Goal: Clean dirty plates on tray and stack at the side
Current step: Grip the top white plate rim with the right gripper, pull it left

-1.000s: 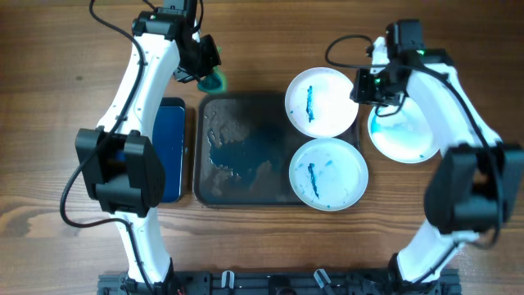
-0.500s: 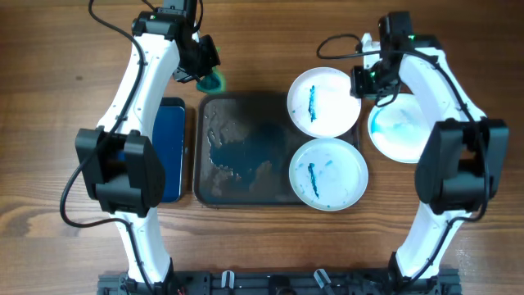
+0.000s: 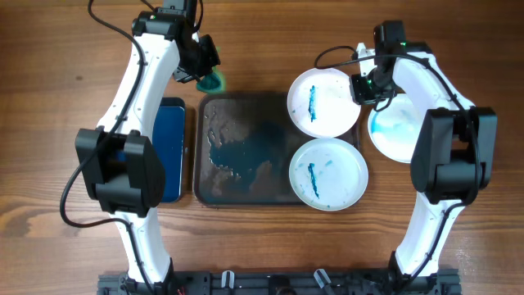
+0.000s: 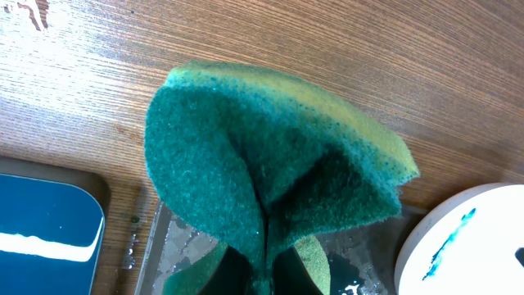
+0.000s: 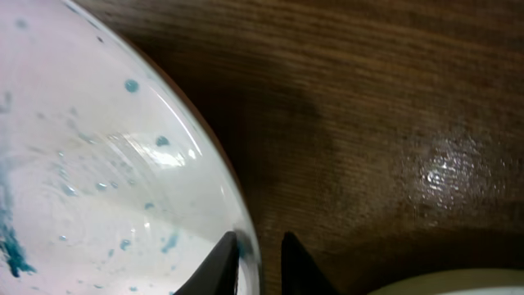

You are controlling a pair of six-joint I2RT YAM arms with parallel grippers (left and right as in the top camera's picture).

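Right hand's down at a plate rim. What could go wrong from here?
1. The right hand appears to straddle only the thin rim of a wet, speckled plate; it may slip or tip on lifting.
2. Overhead, that hand sits in the tight gap between the upper plate and the side plate; a sideways move could knock either.
3. The left hand holds the sponge folded, so wiping contact may be poor.
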